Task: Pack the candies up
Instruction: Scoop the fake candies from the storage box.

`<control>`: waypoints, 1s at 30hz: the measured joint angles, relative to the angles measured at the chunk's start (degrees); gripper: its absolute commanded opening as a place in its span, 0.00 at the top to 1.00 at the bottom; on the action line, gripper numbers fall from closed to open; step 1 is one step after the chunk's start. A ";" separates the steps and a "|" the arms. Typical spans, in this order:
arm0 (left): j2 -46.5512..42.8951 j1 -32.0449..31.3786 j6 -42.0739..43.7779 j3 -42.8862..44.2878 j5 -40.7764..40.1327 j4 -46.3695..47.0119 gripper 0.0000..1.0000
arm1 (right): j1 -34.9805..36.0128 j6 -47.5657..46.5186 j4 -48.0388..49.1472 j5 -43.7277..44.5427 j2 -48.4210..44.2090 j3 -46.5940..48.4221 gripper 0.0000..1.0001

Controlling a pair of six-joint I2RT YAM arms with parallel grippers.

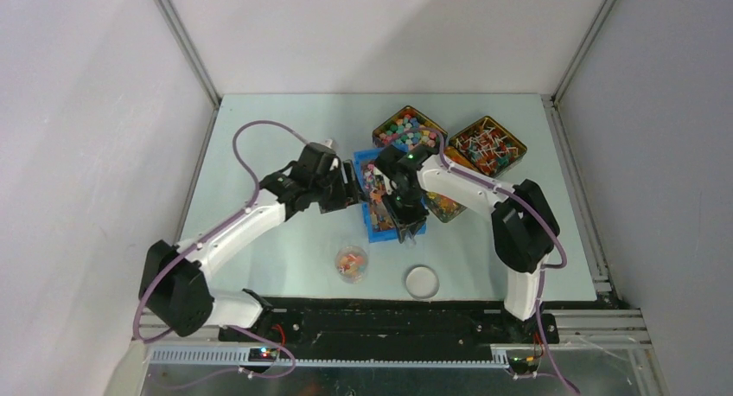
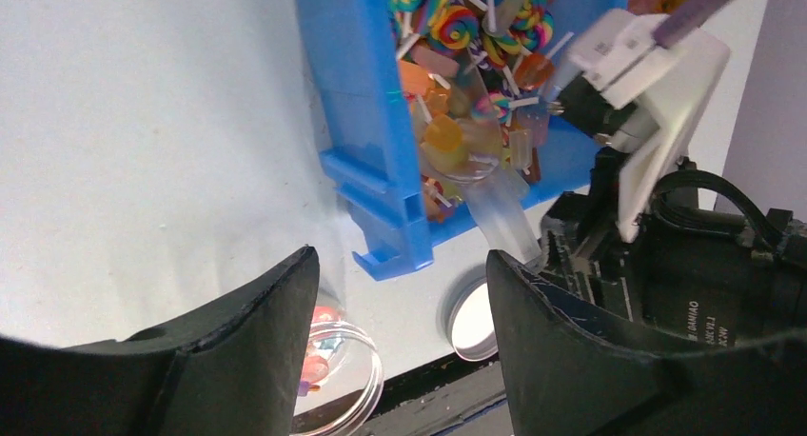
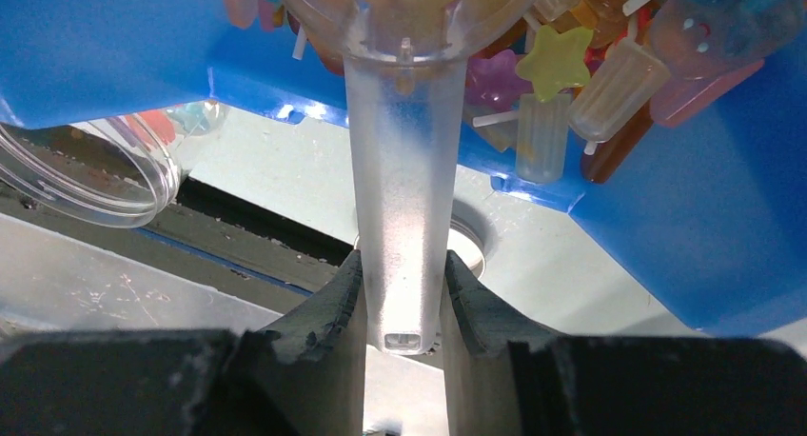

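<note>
Small candies (image 1: 350,263) in red and orange lie in a clear jar (image 2: 352,374) near the table's front. More mixed sweets and lollipops fill the blue bin (image 1: 361,162). My right gripper (image 3: 403,257) is shut on the frosted handle of a clear plastic scoop (image 3: 400,169). The scoop's bowl rests among the sweets in the bin. My left gripper (image 2: 402,255) hangs open beside the bin's left wall (image 2: 362,112) with nothing between its fingers. In the top view the left gripper (image 1: 348,191) and the right gripper (image 1: 406,216) flank the bin.
A white lid (image 1: 422,281) lies right of the jar (image 1: 351,273), near the front edge. Two open tins of sweets (image 1: 409,130) (image 1: 487,145) stand at the back right. An orange-filled container (image 1: 445,207) sits against the bin's right side.
</note>
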 measured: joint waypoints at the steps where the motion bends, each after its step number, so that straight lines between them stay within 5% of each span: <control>1: -0.83 0.61 -0.07 -0.57 0.00 0.11 0.29 | 0.00 0.00 0.15 0.15 -0.22 -0.09 1.00; 30: -7.45 3.32 -0.61 -6.84 -0.28 -0.90 0.28 | 3.65 1.97 -5.40 5.64 -9.35 -7.10 1.00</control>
